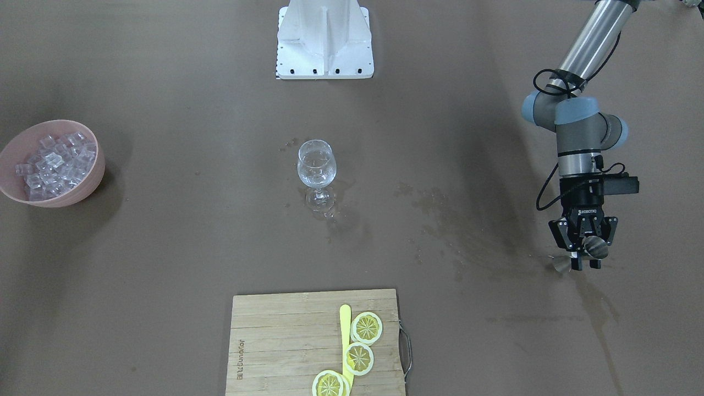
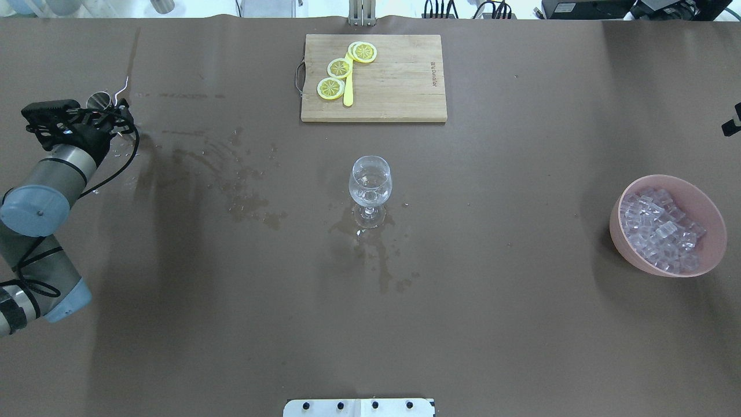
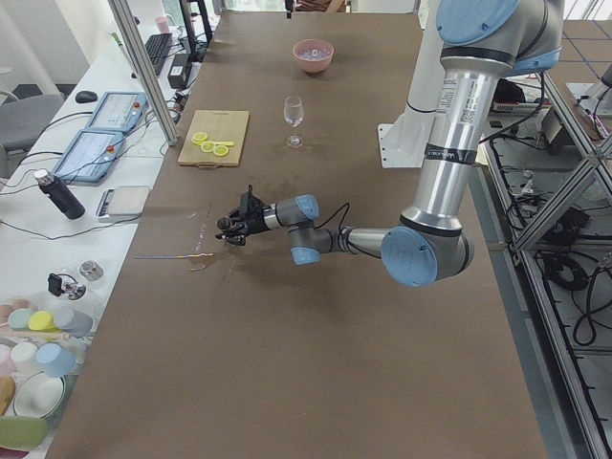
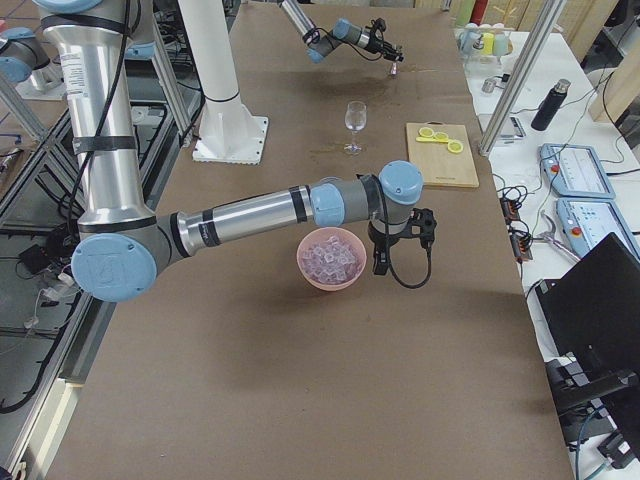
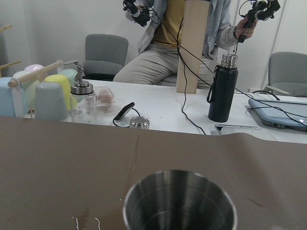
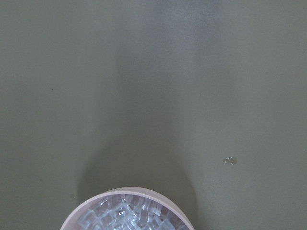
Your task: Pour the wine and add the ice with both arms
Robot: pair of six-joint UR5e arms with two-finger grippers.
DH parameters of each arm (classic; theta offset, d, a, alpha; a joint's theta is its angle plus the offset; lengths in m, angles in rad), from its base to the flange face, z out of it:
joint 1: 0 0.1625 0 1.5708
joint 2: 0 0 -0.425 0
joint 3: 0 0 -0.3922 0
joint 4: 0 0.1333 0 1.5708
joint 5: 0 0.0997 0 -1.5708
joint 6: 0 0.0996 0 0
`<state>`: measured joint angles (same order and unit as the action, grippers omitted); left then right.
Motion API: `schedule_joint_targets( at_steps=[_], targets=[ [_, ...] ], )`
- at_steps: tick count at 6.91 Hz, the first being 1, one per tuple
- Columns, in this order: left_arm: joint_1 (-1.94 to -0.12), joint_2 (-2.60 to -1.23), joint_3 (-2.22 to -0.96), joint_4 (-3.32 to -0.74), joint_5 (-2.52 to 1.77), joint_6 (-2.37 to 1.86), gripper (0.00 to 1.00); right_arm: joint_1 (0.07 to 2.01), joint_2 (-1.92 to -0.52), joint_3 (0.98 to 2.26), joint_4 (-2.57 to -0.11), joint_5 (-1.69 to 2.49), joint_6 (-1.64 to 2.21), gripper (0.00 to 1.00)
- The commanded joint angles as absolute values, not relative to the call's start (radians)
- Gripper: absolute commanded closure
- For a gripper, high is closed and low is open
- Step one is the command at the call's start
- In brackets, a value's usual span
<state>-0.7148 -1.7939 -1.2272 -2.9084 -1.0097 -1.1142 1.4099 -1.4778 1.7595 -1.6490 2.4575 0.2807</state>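
You have the left gripper (image 1: 584,259) low at the right edge of the front view, its fingers opening around a steel cup (image 5: 180,203) above wet streaks on the table (image 1: 165,247). In the right-side view the right gripper (image 4: 379,262) hangs just beside the pink bowl (image 1: 93,176), and its fingers are wide apart. The ice (image 1: 52,162) fills that bowl at the front view's left edge. The wine glass (image 1: 316,165) stands upright at centre, well apart from both arms. 3 lemon slices (image 1: 358,357) lie on the cutting board (image 1: 275,341) at bottom centre.
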Motion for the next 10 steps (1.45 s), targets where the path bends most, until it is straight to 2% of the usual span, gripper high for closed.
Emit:
schedule_joint_targets(
  at_steps=[1,2,3,5,6,8,10],
  targets=[
    [-0.715,-1.793,-1.227,-2.908,-1.019,-1.114,0.39,1.41,-1.477,1.758,-1.649,2.457,0.281,0.0],
    [-0.715,-1.792,-1.227,-2.907,-1.019,-1.114,0.23,1.41,-1.479,1.758,-1.648,2.457,0.281,0.0],
    [-0.718,-1.792,-1.229,-2.907,-1.046,-1.108,0.02,1.41,-1.477,1.759,-1.649,2.457,0.281,0.0],
    [-0.745,-1.789,-1.233,-2.908,-1.123,-1.083,0.02,1.41,-1.477,1.759,-1.649,2.457,0.282,0.0],
    [-0.776,-1.74,-1.277,-2.907,-1.196,-1.065,0.02,1.41,-1.476,1.761,-1.649,2.457,0.282,0.0],
    [-0.914,-1.654,-1.363,-2.905,-1.404,-1.0,0.02,1.41,-1.477,1.764,-1.648,2.462,0.281,0.0],
    [-1.058,-1.626,-1.416,-2.875,-1.627,-0.996,0.02,1.411,-1.479,1.778,-1.648,2.457,0.281,0.0]
  ],
)
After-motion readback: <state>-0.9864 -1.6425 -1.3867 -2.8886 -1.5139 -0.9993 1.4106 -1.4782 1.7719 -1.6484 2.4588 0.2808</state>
